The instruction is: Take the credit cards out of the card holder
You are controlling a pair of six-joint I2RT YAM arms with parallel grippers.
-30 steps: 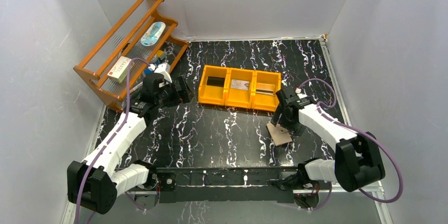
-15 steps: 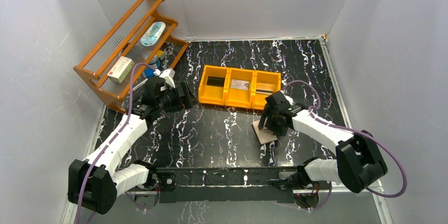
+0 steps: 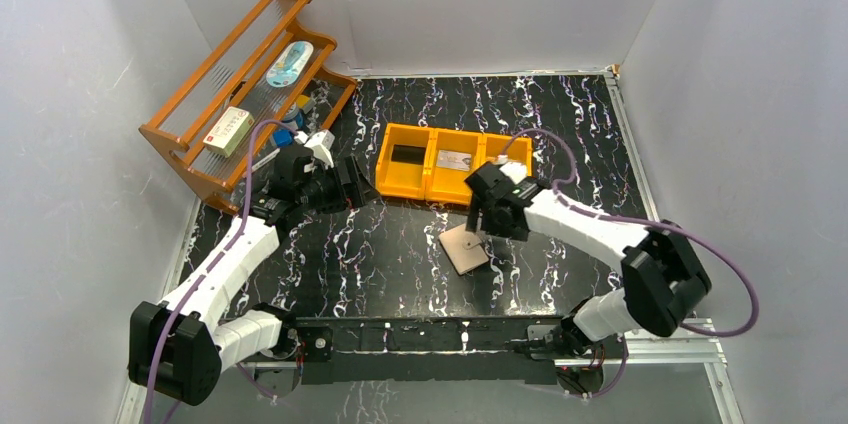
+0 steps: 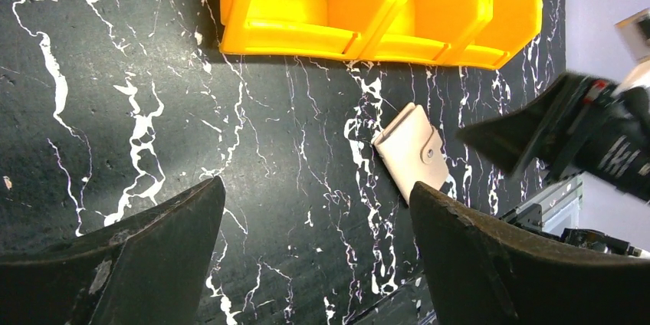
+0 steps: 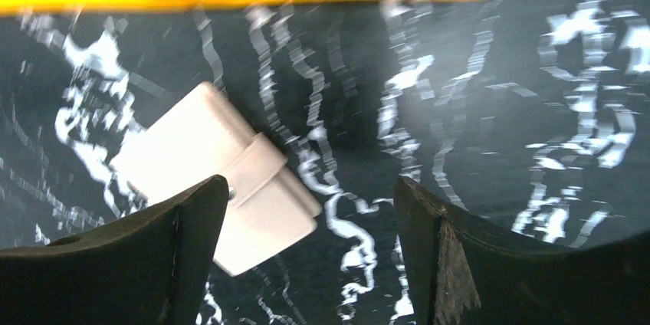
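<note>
The card holder (image 3: pixel 466 249), a small beige wallet, lies flat on the black marbled table with its tab snapped across it; its inside is hidden. It also shows in the left wrist view (image 4: pixel 412 158) and the right wrist view (image 5: pixel 222 179). My right gripper (image 3: pixel 488 214) hovers open just above and right of it, its left finger (image 5: pixel 153 256) over the holder's edge and nothing between the jaws (image 5: pixel 310 248). My left gripper (image 3: pixel 352 184) stands open and empty (image 4: pixel 314 256) to the left, near the tray. Flat credit cards (image 3: pixel 458 159) lie in the tray's compartments.
The orange three-compartment tray (image 3: pixel 385 166) stands just behind the holder. A wooden rack (image 3: pixel 200 114) with small boxes and bottles leans at the back left. White walls close in the table on three sides. The arms' mounting rail (image 3: pixel 430 334) runs along the near edge.
My right gripper has swept left across the table, and the card holder has moved left with it and now lies flat. The left gripper shifted slightly right.
</note>
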